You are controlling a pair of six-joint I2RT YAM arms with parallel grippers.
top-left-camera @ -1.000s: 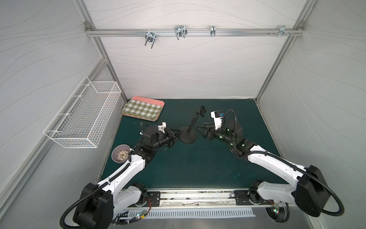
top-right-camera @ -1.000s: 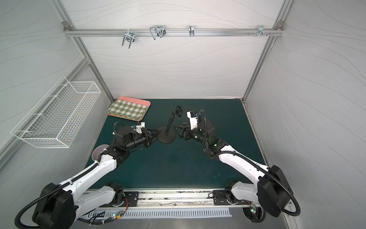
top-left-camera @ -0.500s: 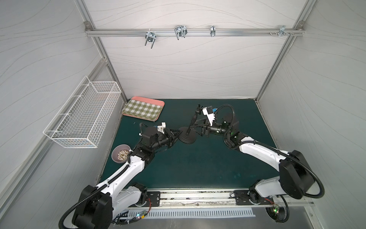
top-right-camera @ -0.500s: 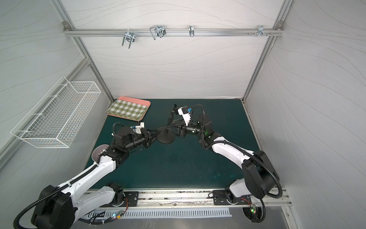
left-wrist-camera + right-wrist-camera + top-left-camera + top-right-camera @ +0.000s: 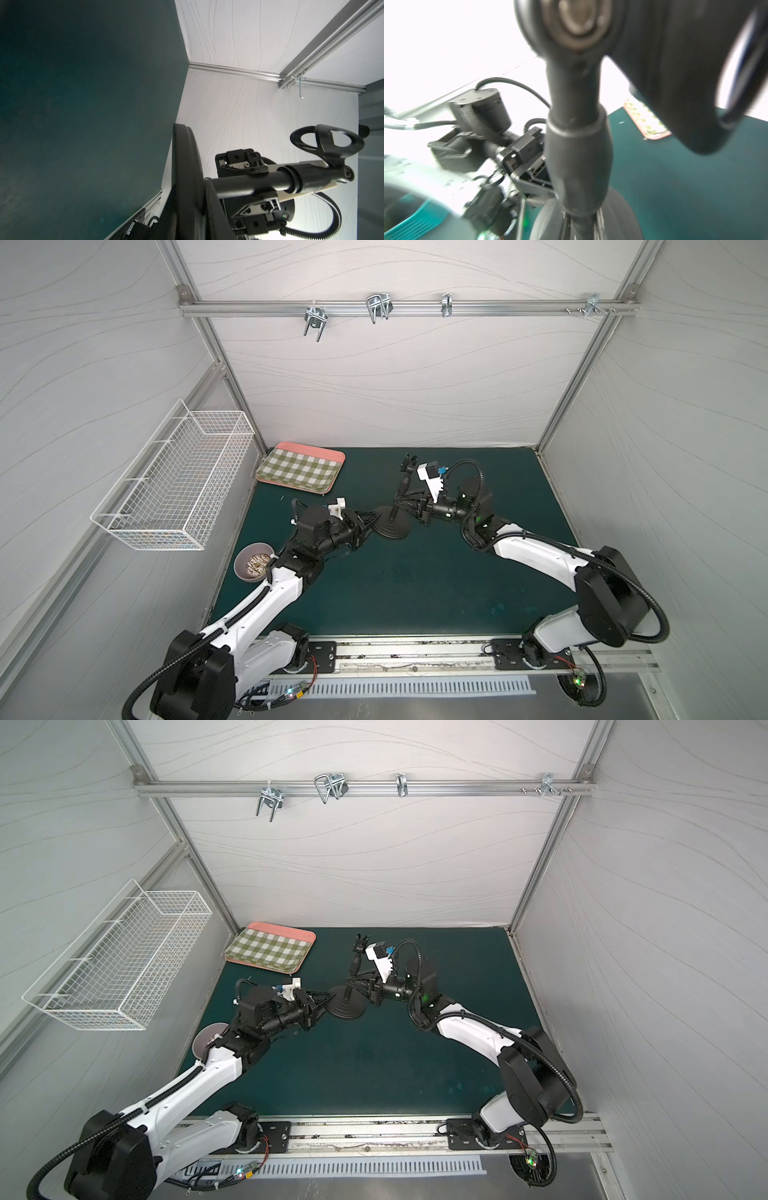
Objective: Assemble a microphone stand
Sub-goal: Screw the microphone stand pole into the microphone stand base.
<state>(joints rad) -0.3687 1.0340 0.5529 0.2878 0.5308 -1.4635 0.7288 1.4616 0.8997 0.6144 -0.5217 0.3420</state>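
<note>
- In both top views the microphone stand [image 5: 395, 516] is held upright above the green mat [image 5: 415, 593], mid-table toward the back wall. Its rod [image 5: 401, 491] rises from the centre of the round base [image 5: 392, 529], leaning slightly, with the U-shaped clip [image 5: 409, 462] on top. The left gripper [image 5: 369, 524] is at the base and the right gripper [image 5: 399, 501] at the rod.
- Only the left wrist view shows the right grip plainly: the fingers [image 5: 257, 169] lie one on each side of the rod, both pressed against it, below the collar under the clip.
- The right wrist view is blurred. The rod and clip loom large in front, and the left gripper reaches in at the base's edge.
- The left gripper's fingers are drawn narrow and appear to pinch the base's rim, though no view shows the contact cleanly.
- The left arm stretches low and forward from the front rail. The right arm bends at the elbow and comes in from the opposite side, with the two grippers facing each other across the stand.
- A grey bowl [image 5: 253, 562] sits at the mat's left edge beside the left arm, holding pale mottled bits too small to name.
- A checked tray [image 5: 301, 466] with a pink rim lies in the back left corner.
- A white wire basket [image 5: 174, 485] hangs on the left wall.
</note>
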